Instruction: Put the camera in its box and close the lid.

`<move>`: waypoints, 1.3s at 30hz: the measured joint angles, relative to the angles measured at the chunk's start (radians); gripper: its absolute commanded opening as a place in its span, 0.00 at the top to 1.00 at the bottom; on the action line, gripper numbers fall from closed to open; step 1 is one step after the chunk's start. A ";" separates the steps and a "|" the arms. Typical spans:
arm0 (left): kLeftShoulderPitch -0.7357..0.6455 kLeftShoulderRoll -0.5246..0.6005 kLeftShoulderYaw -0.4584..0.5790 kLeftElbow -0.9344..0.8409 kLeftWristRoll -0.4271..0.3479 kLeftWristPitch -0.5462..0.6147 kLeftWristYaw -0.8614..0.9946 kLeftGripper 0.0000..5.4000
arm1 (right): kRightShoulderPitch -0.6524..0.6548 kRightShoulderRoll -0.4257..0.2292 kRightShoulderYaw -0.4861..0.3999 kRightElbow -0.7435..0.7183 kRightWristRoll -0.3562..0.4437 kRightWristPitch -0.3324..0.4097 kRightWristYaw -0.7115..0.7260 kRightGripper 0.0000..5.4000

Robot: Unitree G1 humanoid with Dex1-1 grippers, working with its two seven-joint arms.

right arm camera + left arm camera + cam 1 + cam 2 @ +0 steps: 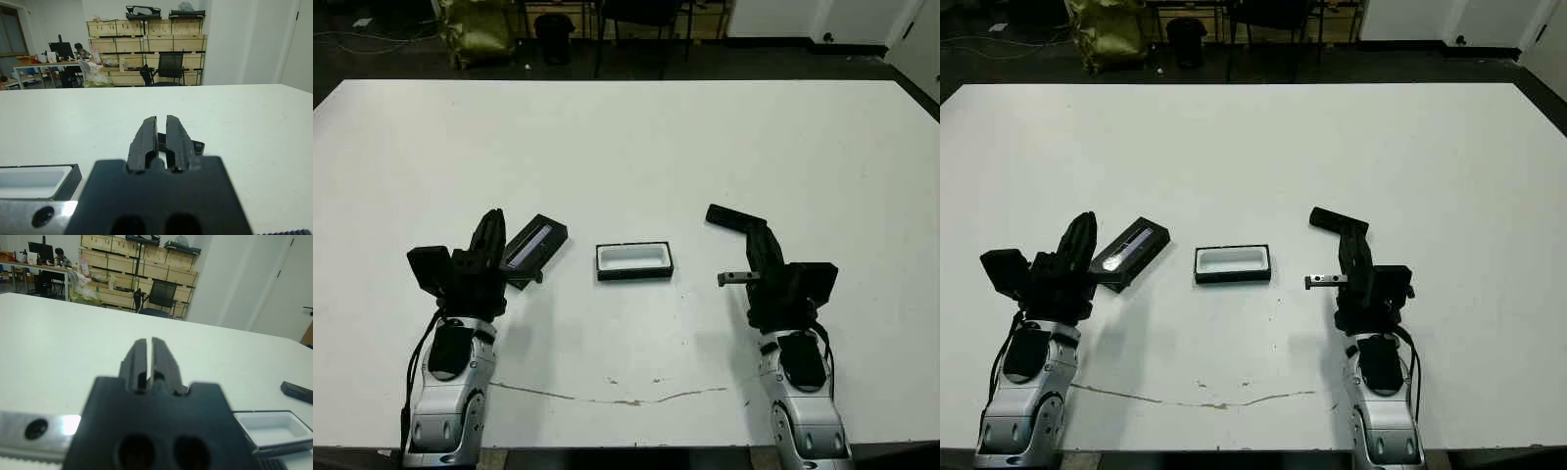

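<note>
Now, the right gripper (157, 118) is being held low over the table with its two fingers drawn almost together, only a thin slit showing between them, and nothing is being gripped. Its tips are being pointed away toward the far side, straight at the camera (731, 216), which is lying flat on the table just beyond them. That looks like a line-up for a pick, though the fingers would have to be spread first.

The camera's long axis is being run mostly left to right, slanted a little, with its left end farther away and its right end nearer. It is being shown right of the box (634, 260) and apart from it.

The box is sitting open in the middle between the two arms, white lining up, empty, its long side running left to right. So the camera would need only a slight turn to be matched to it.

Over on the left, the left gripper (146, 340) is likewise being held pinched to a narrow slit and empty, fingers aimed far. The lid (534, 245) is lying just beside it on its right, stripe up, long axis slanting from near-left to far-right. It is probably being left there, within the left arm's reach, for closing once the camera is in.
</note>
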 measured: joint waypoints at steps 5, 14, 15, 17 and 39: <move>0.000 0.000 0.000 0.003 0.000 -0.008 0.000 1.00 | 0.000 0.000 0.001 -0.001 0.000 0.000 0.000 1.00; 0.000 -0.003 0.000 0.005 0.000 -0.008 0.001 1.00 | -0.001 -0.005 -0.003 0.000 0.014 0.000 0.019 1.00; 0.000 -0.004 0.000 0.005 0.000 -0.008 0.001 1.00 | -0.005 -0.013 -0.007 -0.002 0.010 0.000 0.019 1.00; 0.000 -0.005 0.000 0.005 0.000 -0.008 0.000 1.00 | -0.027 -0.042 -0.027 -0.020 0.003 0.010 0.020 1.00; -0.003 -0.009 0.008 0.009 -0.007 -0.023 -0.005 1.00 | -0.790 -0.581 -0.002 0.515 -0.218 0.182 0.317 1.00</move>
